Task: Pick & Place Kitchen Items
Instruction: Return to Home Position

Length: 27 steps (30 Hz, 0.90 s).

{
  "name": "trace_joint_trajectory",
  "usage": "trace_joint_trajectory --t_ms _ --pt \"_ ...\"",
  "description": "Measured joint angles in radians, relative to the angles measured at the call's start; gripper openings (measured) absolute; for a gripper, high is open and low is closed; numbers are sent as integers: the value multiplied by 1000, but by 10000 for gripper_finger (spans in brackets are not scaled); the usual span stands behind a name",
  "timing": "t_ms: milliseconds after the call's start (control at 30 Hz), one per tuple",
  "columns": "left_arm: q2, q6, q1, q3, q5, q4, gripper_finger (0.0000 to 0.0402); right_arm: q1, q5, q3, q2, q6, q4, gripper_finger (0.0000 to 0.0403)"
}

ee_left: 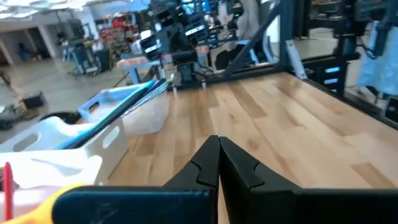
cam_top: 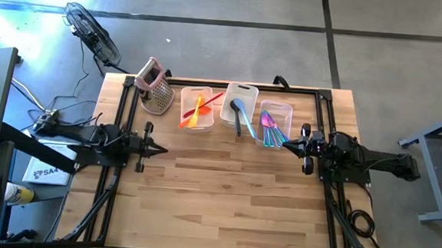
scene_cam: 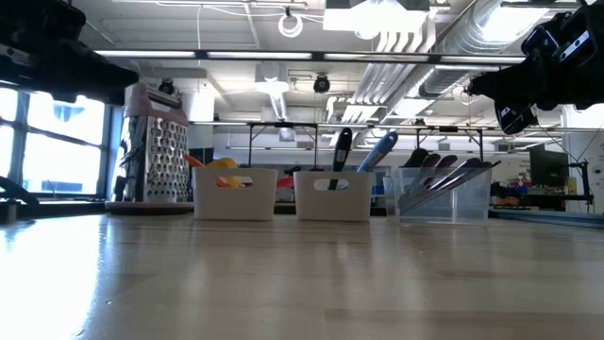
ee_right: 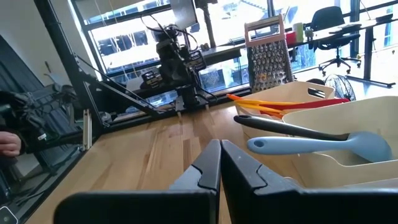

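Three bins sit in a row along the counter's (cam_top: 224, 193) far edge. The middle white bin (cam_top: 248, 89) holds two: a blue serving spoon (cam_top: 238, 106) and a black serving spoon (cam_top: 238, 125), bowls at the far end, handles slanting toward the near rim. The left white bin (cam_top: 195, 91) has the orange, red and yellow pieces (cam_top: 199, 111), the red one lying diagonal. The clear bin (cam_top: 284, 107) holds the blue, purple and green bunch (cam_top: 271, 127), handles poking out nearward, too tangled to count. The left claw (ee_left: 218, 140) and right claw (ee_right: 220, 145) are both pinched closed, holding nothing, one over each side of the counter.
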Motion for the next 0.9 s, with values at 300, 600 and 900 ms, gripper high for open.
trace_joint_trajectory --t_ms 300,600,900 --pt "-1 -187 250 -1 234 1 0 0 0 0 0 0 1 4" --pt "7 -415 280 0 227 -5 0 0 0 -1 0 0 1 4" --pt "14 -425 280 -1 233 16 0 0 0 -1 0 0 1 4"
